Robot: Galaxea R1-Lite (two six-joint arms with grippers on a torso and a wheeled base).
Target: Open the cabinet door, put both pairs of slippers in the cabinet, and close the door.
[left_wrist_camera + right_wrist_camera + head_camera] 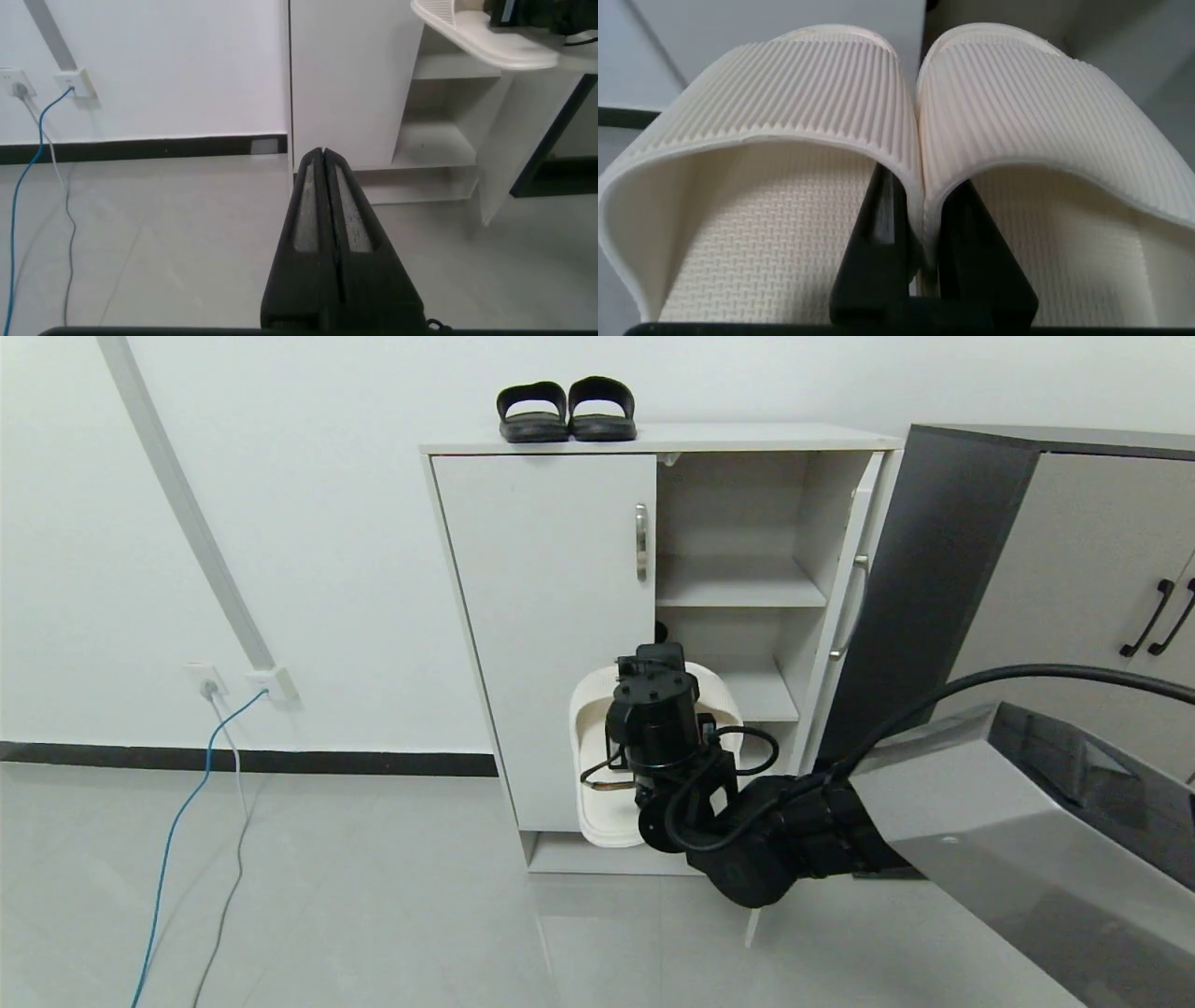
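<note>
A pair of white ribbed slippers hangs in front of the white cabinet, at the level of its lower shelf. My right gripper is shut on the slippers' two touching inner walls, one finger inside each slipper. The cabinet's right door stands open and its left door is shut. A pair of black slippers rests on the cabinet's top. My left gripper is shut on nothing, low over the floor, with the white slippers up ahead of it.
Bare shelves show inside the open half. A dark grey cabinet stands close on the right, beside the open door. Wall outlets with a blue cable and a grey cable trailing over the floor are on the left.
</note>
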